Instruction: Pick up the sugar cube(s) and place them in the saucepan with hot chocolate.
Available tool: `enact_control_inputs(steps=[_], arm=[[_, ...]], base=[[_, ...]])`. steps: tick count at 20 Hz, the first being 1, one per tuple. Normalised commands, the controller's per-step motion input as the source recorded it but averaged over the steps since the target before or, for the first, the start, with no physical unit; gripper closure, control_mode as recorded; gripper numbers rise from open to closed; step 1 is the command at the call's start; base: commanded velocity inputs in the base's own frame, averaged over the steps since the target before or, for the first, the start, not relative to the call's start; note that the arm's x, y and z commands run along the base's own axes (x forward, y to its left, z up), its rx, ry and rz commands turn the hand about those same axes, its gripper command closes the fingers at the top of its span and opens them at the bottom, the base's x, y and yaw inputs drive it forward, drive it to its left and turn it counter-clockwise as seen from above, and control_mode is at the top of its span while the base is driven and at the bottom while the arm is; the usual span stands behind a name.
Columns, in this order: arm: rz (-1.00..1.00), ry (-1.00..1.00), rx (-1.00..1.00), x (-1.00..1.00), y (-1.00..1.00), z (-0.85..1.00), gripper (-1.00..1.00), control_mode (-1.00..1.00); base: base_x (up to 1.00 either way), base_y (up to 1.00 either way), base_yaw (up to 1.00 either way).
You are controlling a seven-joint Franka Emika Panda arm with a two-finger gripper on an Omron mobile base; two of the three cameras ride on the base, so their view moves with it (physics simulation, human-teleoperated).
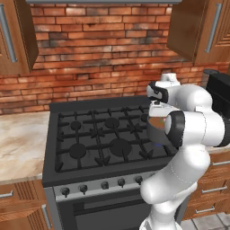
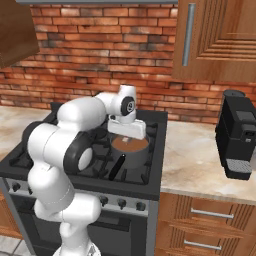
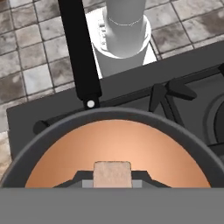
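In the hand view a pale tan sugar cube (image 3: pixel 113 174) sits pinched between my two dark fingertips, directly over the brown liquid of the saucepan with hot chocolate (image 3: pixel 118 114). The pan's long black handle (image 3: pixel 78 52) points away toward the stove's front edge. My gripper (image 3: pixel 113 182) is shut on the cube. From the right base view the gripper (image 2: pixel 128 136) hangs just above the grey saucepan (image 2: pixel 138 156) on the stove's front right burner. The left base view has the gripper (image 1: pixel 156 110) over the pan (image 1: pixel 155 125), partly hidden by my arm.
The black stove (image 1: pixel 90 134) has several burner grates. A tall black coffee machine (image 2: pixel 239 135) stands on the marble counter (image 2: pixel 192 162) right of the stove. More counter (image 1: pixel 20 139) lies to the left. Wooden cabinets hang above a brick wall.
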Motion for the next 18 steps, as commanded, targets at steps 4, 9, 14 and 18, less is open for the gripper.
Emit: enact_control_inputs(steps=[4,9,14,18], arm=[[0.0,0.02,0.01,0.0,0.0,-0.28,1.0,-1.0],[0.0,0.0,0.0,0.06,0.0,-0.12,1.0,-1.0],[0.0,0.04,0.0,0.0,0.0,-0.01,1.0,-1.0],[0.0,0.01,0.0,0.0,0.0,0.0,-1.0,-1.0]], base=[[0.0,0.0,0.0],[0.0,0.0,0.0],[0.0,0.0,0.0],[0.0,0.0,0.0]])
